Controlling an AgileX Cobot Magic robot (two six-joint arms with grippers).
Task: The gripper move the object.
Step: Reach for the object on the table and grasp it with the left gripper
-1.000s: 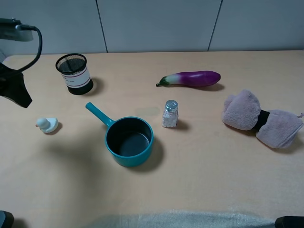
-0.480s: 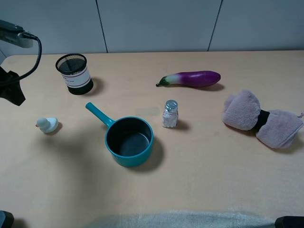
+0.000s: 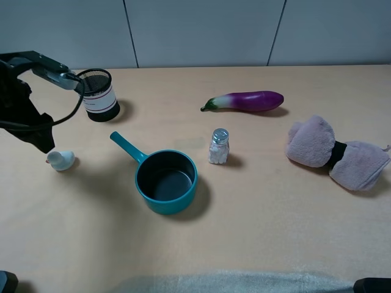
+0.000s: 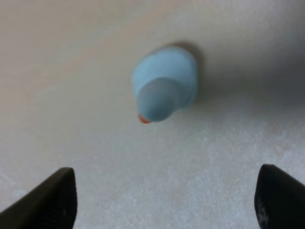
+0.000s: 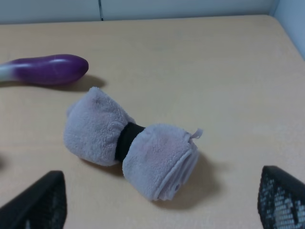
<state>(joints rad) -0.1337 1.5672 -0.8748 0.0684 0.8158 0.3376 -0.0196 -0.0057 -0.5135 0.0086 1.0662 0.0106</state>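
Left end effector spread wide; duck just ahead, centred between fingertips, untouched.

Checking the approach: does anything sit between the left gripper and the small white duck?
Nothing visible does. The left gripper is open and faces the duck, with only table surface between them.

Pale wooden table, matte and faintly grained, filling most of the exterior high view. Behind the table's far edge stands a grey-white panelled wall, divided by two dark, slightly slanted seams. Along the table's near edge lies a pale, rough-textured strip. A further pale panel meets the table at a far corner. Light is diffuse, casting soft, short shadows on the table.
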